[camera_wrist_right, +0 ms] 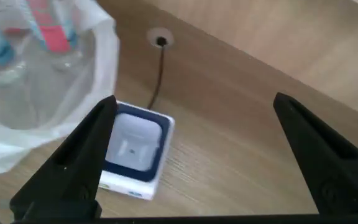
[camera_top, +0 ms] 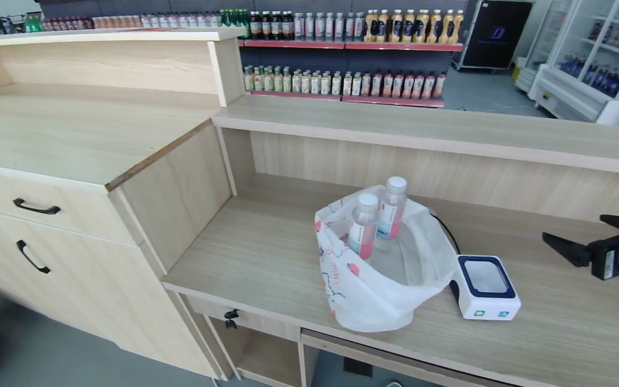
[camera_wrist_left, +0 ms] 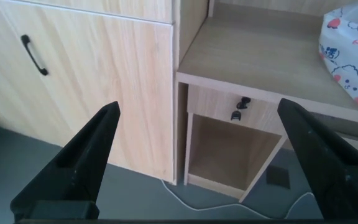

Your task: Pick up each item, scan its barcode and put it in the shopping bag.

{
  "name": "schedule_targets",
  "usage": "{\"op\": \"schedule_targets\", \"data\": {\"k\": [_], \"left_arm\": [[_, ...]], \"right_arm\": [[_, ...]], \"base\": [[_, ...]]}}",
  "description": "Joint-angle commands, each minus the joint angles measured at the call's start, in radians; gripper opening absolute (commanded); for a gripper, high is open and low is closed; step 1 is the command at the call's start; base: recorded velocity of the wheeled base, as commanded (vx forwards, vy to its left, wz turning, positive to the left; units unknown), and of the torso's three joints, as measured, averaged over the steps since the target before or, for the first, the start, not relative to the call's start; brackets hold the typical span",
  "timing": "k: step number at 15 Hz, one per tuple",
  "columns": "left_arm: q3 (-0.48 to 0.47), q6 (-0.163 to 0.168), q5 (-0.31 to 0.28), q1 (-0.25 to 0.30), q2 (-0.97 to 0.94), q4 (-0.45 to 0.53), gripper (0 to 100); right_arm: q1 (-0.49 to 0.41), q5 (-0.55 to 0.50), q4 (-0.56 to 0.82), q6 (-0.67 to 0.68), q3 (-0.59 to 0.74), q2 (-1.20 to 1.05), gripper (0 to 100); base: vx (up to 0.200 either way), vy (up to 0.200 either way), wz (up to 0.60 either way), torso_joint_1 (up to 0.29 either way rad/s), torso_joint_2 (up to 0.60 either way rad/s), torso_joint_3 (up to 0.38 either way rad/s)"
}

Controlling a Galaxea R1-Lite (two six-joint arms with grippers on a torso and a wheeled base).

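The shopping bag, white with red and blue print, stands open on the bench. It holds a nearer bottle and a farther bottle, both upright, clear, white-capped and pink-labelled. The white scanner, window facing up, sits on the bench just beside the bag on the robot's right. The right pincer hangs above the bench by the scanner, jaws spread wide and holding nothing; the left pincer is likewise wide open and empty, low off the bench's front edge, facing the cupboard door.
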Motion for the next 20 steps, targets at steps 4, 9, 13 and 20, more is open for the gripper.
{"op": "schedule_targets", "data": {"k": [4,9,13,20], "left_arm": [[0.000,0.000,0.001,0.000,0.000,0.000,100],[0.000,0.000,0.001,0.000,0.000,0.000,100],[0.000,0.000,0.001,0.000,0.000,0.000,100],[0.000,0.000,0.001,0.000,0.000,0.000,100]], "right_arm": [[-0.286,-0.013,0.232,-0.042,-0.070,-0.052,100],[-0.329,0.034,0.373,-0.022,-0.208,0.171,100],[-0.326,0.129,0.405,-0.080,-0.361,0.292,100],[-0.330,0.231,0.376,-0.269,-0.392,0.424,100]], "base": [[0.000,0.000,-0.60,-0.200,0.53,0.327],[0.000,0.000,-0.12,-0.087,0.25,0.161],[0.000,0.000,0.00,0.000,0.00,0.000],[0.000,0.000,0.00,0.000,0.00,0.000]]}}
